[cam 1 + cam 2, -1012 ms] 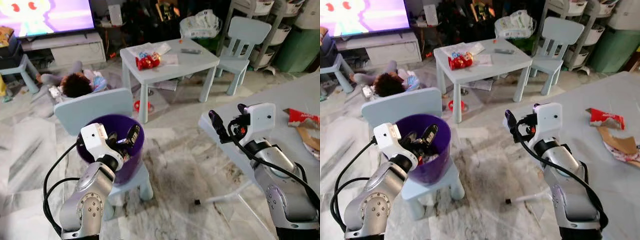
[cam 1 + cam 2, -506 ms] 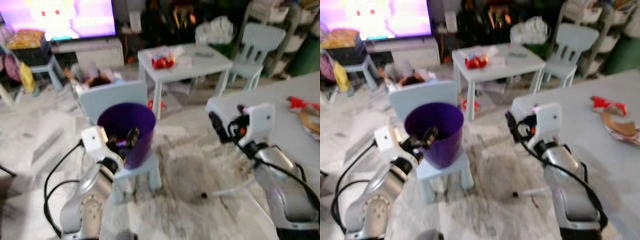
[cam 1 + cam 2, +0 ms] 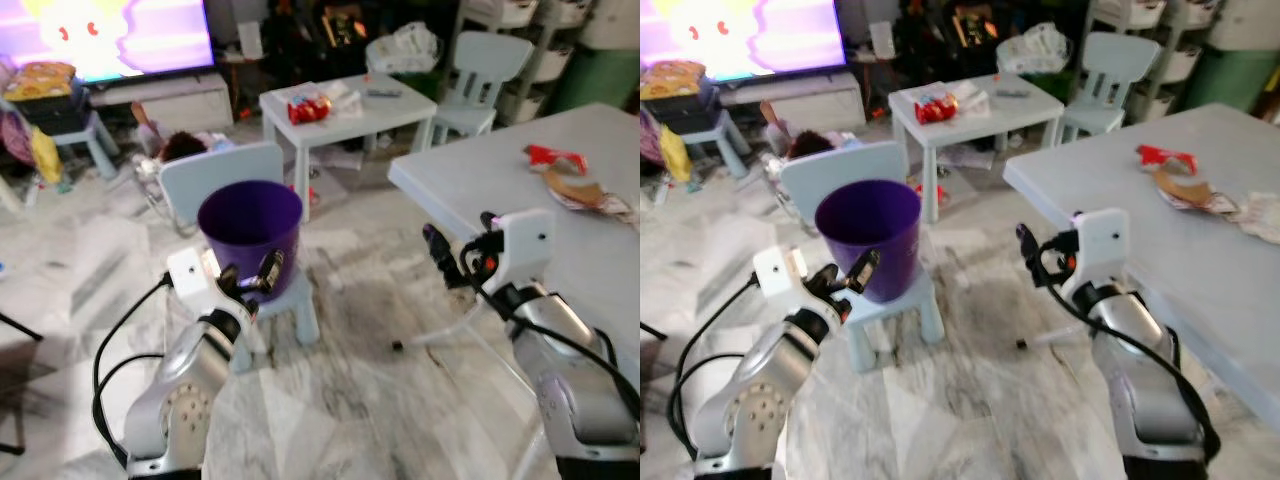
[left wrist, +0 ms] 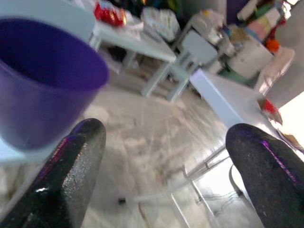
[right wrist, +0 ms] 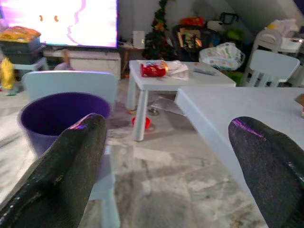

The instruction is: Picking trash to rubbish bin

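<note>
Item 1, purple bin [image 3: 250, 224]: smooth plastic tub, round, tapering toward its base, glossy rim. It stood on the seat of a small pale-blue chair [image 3: 216, 176], in front of the chair's backrest.

Item 2, trash [image 3: 570, 178]: a crumpled red wrapper with torn brown card and pale paper beside it, thin, creased and light by the look of it. It lay on the far right part of the big grey bench [image 3: 520, 215], well apart from the bin.

Item 3, my left jaws [image 3: 250, 277]: released, holding nothing, black fingers spread, raised just before the bin's wall.

Item 4, my right jaws [image 3: 447, 262]: released and empty, raised near the bench's near edge, short of the trash.

Item 5, small white bench [image 3: 350, 105]: carried a red packet [image 3: 308, 105] and flat papers, beyond the chair.

Handling note, as I judged it: the step in hand was reaching the trash. My right jaws would do best coming over the bench flat and low, pinching the red wrapper at a raised crease, since thin film slides on a smooth top. The card could fold; grip its edge.
</note>
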